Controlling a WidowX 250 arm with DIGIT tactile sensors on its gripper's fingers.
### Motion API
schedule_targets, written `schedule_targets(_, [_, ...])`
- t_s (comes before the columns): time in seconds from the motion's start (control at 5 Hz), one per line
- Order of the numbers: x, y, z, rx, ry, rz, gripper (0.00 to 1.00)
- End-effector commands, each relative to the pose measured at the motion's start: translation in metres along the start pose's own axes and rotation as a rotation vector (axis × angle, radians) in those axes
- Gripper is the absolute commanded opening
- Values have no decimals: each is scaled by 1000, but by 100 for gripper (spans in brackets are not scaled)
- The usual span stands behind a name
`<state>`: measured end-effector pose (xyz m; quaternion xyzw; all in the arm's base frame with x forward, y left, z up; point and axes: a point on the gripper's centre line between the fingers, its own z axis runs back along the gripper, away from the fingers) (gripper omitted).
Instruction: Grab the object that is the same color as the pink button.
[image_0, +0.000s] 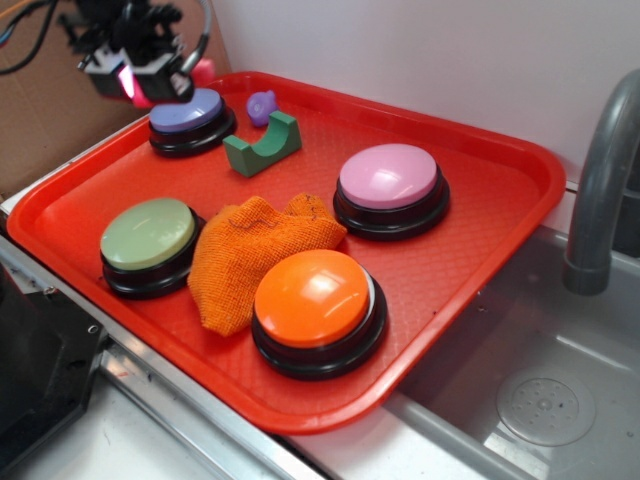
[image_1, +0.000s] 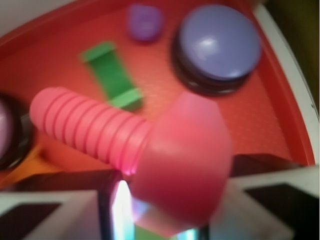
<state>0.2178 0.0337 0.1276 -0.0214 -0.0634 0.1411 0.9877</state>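
Note:
My gripper (image_0: 150, 82) hangs above the tray's far left corner, by the purple-topped button (image_0: 187, 112), and is shut on the object, a bright pink toy bolt (image_0: 204, 70). In the wrist view the bolt (image_1: 182, 160) fills the centre. Its flat head sits between the jaws and its threaded shaft points up and to the left. The gripper (image_1: 170, 205) shows only as blurred white and black fingers (image_1: 50, 210) at the bottom. The pink button (image_0: 388, 180) stands on the right half of the red tray (image_0: 480, 250), well apart from the gripper. A sliver of the pink button (image_1: 4, 125) shows at the wrist view's left edge.
A small purple toy (image_0: 262, 106) and a green arch block (image_0: 262, 145) lie near the purple button. An orange cloth (image_0: 250, 255) lies mid-tray between a green-topped button (image_0: 148, 235) and an orange-topped button (image_0: 315, 300). A sink with a grey faucet (image_0: 600, 190) is to the right.

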Motion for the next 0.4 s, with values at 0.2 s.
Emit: schedule_targets(0.2, [-2,-27,36,-22,72,4,0])
